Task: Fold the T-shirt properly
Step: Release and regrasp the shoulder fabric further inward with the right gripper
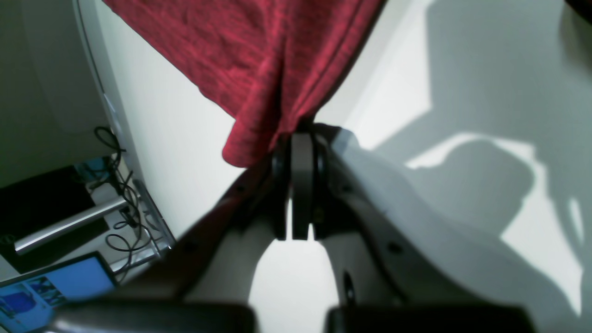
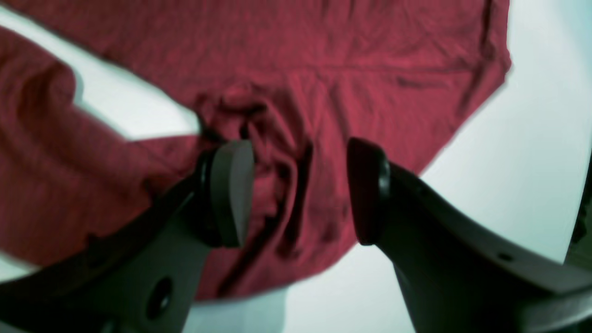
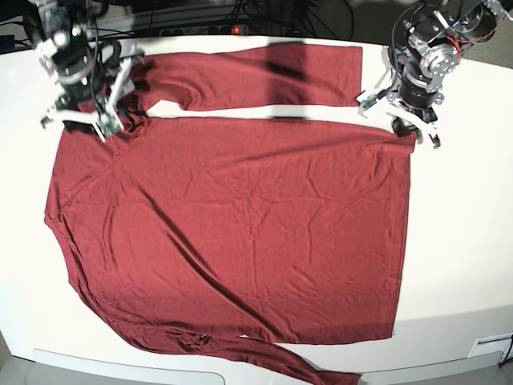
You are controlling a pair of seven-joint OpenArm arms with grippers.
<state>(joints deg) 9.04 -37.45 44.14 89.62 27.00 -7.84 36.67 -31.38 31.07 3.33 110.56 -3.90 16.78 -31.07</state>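
The maroon T-shirt (image 3: pixel 240 224) lies spread flat on the white table (image 3: pixel 461 241). One long sleeve (image 3: pixel 248 76) stretches along the far edge, and the other runs along the near hem (image 3: pixel 240 353). My left gripper (image 3: pixel 407 128) is at the shirt's far right corner. In the left wrist view, that gripper (image 1: pixel 301 138) is shut on a pinch of the T-shirt (image 1: pixel 240 55). My right gripper (image 3: pixel 112 120) hovers at the far left shoulder. In the right wrist view, it (image 2: pixel 298 185) stands open over bunched fabric of the T-shirt (image 2: pixel 323 69) by the armpit.
Cables (image 1: pixel 118 185) and a lit screen (image 1: pixel 60 286) lie beyond the table's edge beside the left arm. A power strip (image 3: pixel 232 30) and more cables run behind the table's far edge. The table's near edge (image 3: pixel 120 365) is close to the lower sleeve.
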